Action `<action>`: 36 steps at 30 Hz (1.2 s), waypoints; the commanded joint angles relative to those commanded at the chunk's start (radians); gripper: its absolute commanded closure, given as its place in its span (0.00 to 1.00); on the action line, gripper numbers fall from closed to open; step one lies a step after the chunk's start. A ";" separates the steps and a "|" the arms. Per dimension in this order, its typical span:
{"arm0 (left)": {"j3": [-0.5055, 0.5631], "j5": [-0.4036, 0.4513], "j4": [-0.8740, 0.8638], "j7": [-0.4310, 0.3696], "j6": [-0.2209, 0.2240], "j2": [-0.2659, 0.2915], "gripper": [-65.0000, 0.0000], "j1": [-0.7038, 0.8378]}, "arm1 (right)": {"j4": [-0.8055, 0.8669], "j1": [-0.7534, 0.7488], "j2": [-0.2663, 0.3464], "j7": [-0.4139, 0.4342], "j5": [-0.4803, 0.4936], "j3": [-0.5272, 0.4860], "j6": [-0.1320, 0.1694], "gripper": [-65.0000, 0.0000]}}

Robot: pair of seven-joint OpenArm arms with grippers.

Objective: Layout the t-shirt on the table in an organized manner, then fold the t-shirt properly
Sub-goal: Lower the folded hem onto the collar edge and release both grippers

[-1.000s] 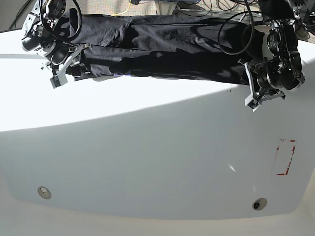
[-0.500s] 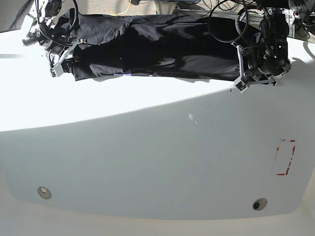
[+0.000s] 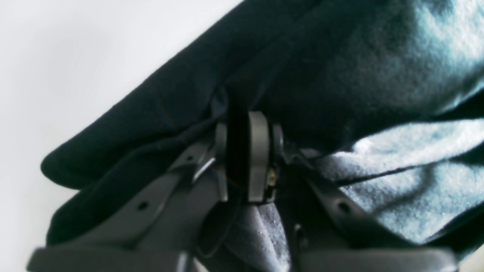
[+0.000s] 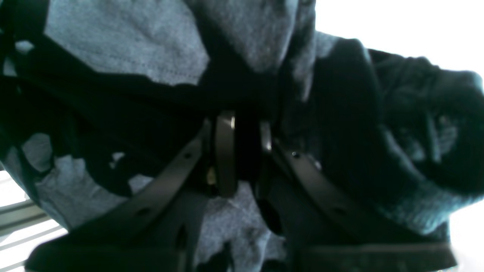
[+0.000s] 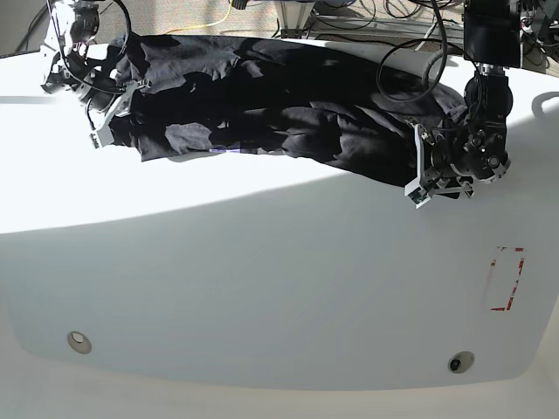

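Cloth held at both ends: t-shirt point(image 5: 279, 109) stretched as a long dark band across far side of table point(image 5: 262, 288), bunched and creased, not yet laid flat. Left gripper point(image 5: 430, 175), on right of base view, clamped narrow on a fold of fabric; in left wrist view, fingers point(image 3: 258, 155) nearly together with black cloth pinched between. Right gripper point(image 5: 109, 118), at far left of base view, likewise closed on an edge of the shirt; in right wrist view, jaws close-set around a dark wad of fabric point(image 4: 242, 94). Judged purpose of the two-ended hold: keeping the garment taut along its length so it can be drawn toward the near side and spread out. Right-hand end of shirt hangs lower in base view than left-hand end, so band sags slightly askew. No print or lettering visible from any view; face-up side cannot be told.

Surface: white, smooth, rounded edge, strongly sunlit at far side with a broad shadow over near half. Two small metal discs point(image 5: 79, 341) near front edge, well apart from each other. Red dashed rectangle point(image 5: 507, 279) at right, clear of the cloth and near left arm.

Room: cables point(image 5: 410, 61) looped above left arm; floor and further cabling beyond far edge, detail indistinct.

Judged stage: layout step in hand, folding not begun. Risk: uneven pull leaving creases.
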 joint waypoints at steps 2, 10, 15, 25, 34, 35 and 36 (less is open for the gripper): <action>0.000 0.000 -0.040 -0.017 0.000 0.000 0.91 -0.040 | -0.037 0.031 0.014 0.018 0.000 -0.015 0.000 0.87; 0.000 0.002 -0.164 -0.032 0.000 -0.002 0.91 -0.158 | -0.143 0.147 0.054 0.080 -0.028 -0.041 0.000 0.87; -0.003 0.002 -0.181 -0.032 0.000 -0.009 0.91 -0.180 | -0.163 0.215 0.048 0.087 -0.132 -0.041 0.000 0.87; -0.008 0.000 -0.178 -0.031 0.000 -0.023 0.91 -0.178 | -0.147 0.267 0.011 0.094 -0.222 -0.041 0.000 0.87; -0.009 -0.005 -0.169 -0.026 0.000 -0.025 0.90 -0.186 | 0.000 0.273 0.005 0.052 -0.222 -0.040 0.000 0.86; -0.012 -0.005 -0.161 -0.025 0.000 -0.025 0.90 -0.186 | 0.011 0.276 0.005 0.041 -0.222 -0.040 0.000 0.86; -0.020 -0.005 -0.143 -0.020 0.000 -0.025 0.90 -0.186 | 0.026 0.278 0.005 0.028 -0.222 -0.038 0.000 0.86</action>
